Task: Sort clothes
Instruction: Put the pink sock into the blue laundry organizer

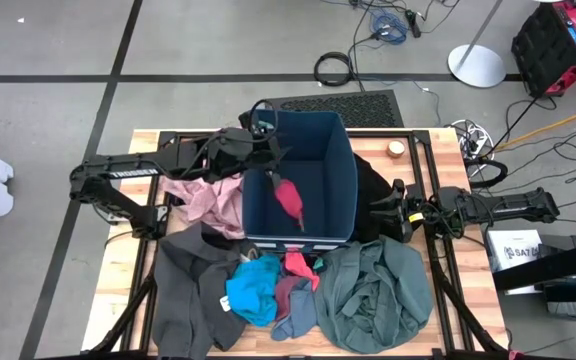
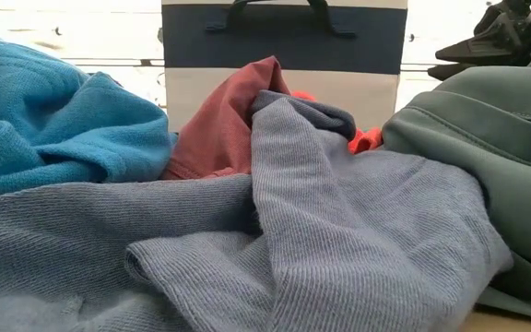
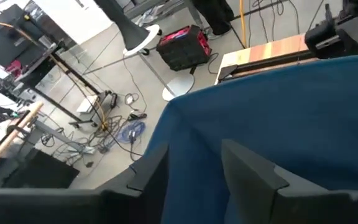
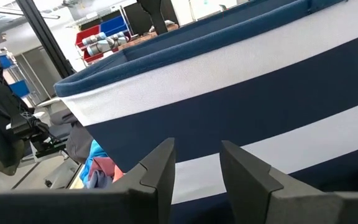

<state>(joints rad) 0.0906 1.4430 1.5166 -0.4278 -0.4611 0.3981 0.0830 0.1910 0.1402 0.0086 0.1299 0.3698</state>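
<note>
Ribbed grey-blue knit [image 2: 339, 231] slumps at front table edge beside fleecy bright-blue piece [image 1: 253, 290] and grey-green garment [image 1: 373, 285]. Red piece [image 1: 289, 197] lies inside navy bin [image 1: 343, 170]. Left gripper [image 1: 265, 175] over bin, fingers apart, empty; right gripper [image 4: 194, 165] beside striped bin wall, fingers apart.

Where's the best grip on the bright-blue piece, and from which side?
Pinch the raised fold at the middle of the bright-blue piece, coming straight down from above. It lies bunched on the dark grey garment, with other clothes crowding its right, so a side approach would probably snag those.
</note>
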